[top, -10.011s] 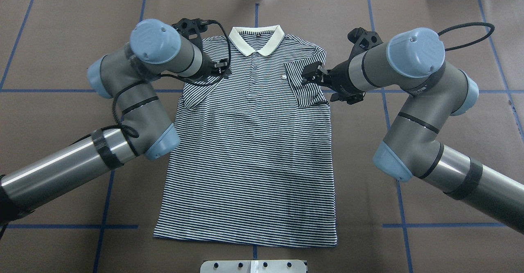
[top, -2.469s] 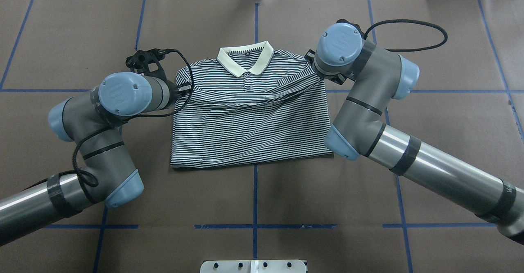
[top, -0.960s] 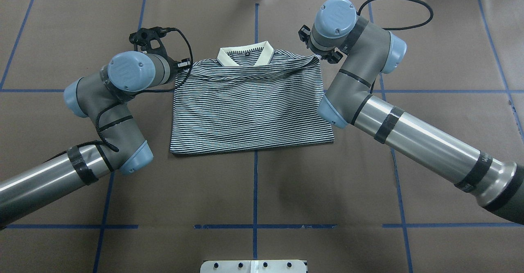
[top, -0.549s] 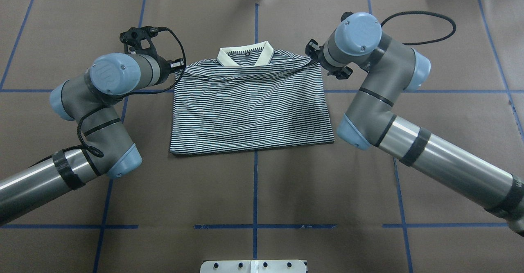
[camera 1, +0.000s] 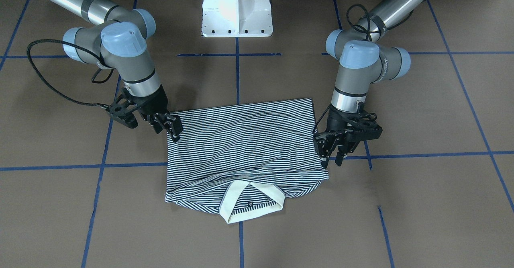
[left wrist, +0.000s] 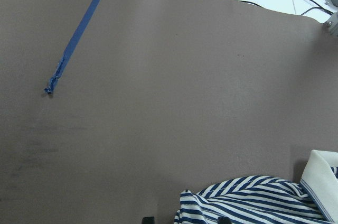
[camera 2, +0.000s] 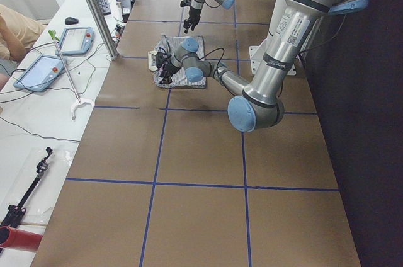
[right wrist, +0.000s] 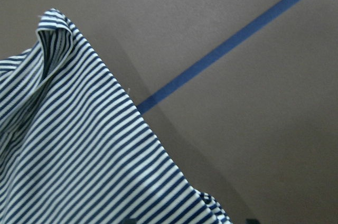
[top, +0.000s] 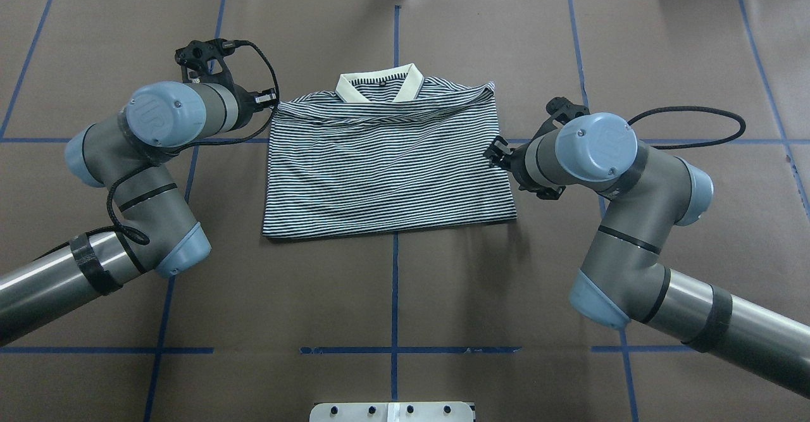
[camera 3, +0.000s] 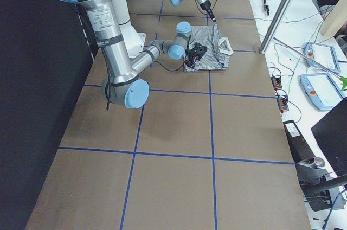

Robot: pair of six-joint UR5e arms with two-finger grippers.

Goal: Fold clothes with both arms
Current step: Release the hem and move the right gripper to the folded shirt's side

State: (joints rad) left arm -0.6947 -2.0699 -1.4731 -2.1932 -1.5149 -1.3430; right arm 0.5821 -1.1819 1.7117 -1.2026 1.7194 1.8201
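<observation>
The striped polo shirt (top: 389, 169) lies on the brown table (top: 392, 295), folded in half. It sits right between the two pincers. Its cream collar (top: 380, 83) peeks out at the far edge, past the folded-up part.

The left pincer (camera 1: 331, 160) hangs just beside the shirt's shoulder corner. Its two fingers are spread apart and hold nothing. The right pincer (camera 1: 168, 130) is at the other side, about halfway along the shirt's edge. Its fingers are spread apart too and hold nothing. One tip is right at the cloth, and I cannot tell if it touches.

I think this fold is done and another fold comes next.

Here is what could go wrong. The right pincer is so close that a fingertip could catch the edge when the arm moves. That would drag the top layer and open the fold. The cloth is wrinkled and puffy near the collar, and one corner (right wrist: 53, 23) sticks up. If a pincer grabs there, it may pinch only the top layer. Then the bottom layer stays behind and the shirt ends up crooked.
</observation>
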